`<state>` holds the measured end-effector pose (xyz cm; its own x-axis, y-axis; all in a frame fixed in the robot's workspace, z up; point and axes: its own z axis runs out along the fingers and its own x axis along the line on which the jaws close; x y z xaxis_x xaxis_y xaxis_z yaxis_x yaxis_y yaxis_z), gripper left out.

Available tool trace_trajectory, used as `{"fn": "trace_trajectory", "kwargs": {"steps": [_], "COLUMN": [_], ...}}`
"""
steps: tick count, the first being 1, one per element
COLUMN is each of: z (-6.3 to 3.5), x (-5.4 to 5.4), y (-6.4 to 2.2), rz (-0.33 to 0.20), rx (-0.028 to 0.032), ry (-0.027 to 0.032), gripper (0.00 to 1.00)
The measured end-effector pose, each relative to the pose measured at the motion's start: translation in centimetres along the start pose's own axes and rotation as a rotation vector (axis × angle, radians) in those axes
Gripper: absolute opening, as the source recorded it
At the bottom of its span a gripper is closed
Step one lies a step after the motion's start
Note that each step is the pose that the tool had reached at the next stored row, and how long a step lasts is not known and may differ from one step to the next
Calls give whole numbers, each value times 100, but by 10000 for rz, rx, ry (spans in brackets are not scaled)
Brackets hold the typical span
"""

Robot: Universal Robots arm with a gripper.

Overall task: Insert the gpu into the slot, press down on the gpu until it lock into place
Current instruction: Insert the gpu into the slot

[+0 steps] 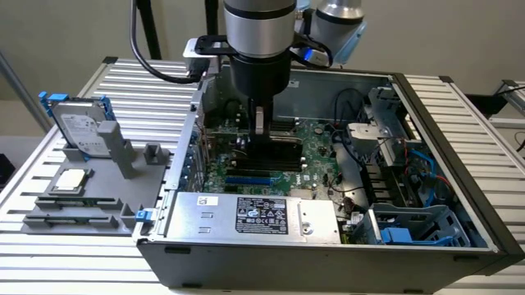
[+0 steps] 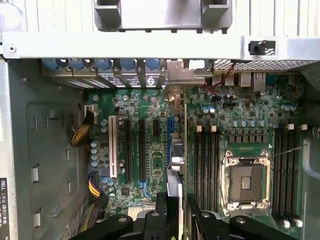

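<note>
One gripper (image 2: 176, 210) is seen inside the PC case (image 1: 328, 264), fingers (image 2: 161, 210) closed narrow on the gpu (image 2: 176, 175). Gpu is held upright, edge-on, at the mobo (image 2: 240, 125), betw. black expansion slots (image 2: 135, 150) and memory slots (image 2: 205, 165); whether it's seated can't be told.

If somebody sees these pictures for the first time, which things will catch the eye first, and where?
First, the silver robot arm reaching down into the open computer case in the middle of the exterior view. Its gripper is shut on the gpu, held on edge over the green motherboard. Then the labelled power-supply box nearest the camera, and a hard drive on the grey tray at the exterior view's left.
</note>
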<state>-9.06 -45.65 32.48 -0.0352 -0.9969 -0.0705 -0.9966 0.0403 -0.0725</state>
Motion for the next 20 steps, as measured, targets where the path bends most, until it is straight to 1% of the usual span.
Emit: {"fn": "trace_trajectory", "kwargs": {"steps": [2, 5, 10, 15, 20], "z": [37, 85, 146, 217, 285], "x": [3, 6, 12, 19, 23], "y": [4, 7, 12, 17, 22], "rz": [1, 5, 14, 16, 30], "rx": [0, -36, -174, -217, -273], "ry": [1, 1, 8, 10, 12], "gripper": [26, 26, 26, 26, 26]}}
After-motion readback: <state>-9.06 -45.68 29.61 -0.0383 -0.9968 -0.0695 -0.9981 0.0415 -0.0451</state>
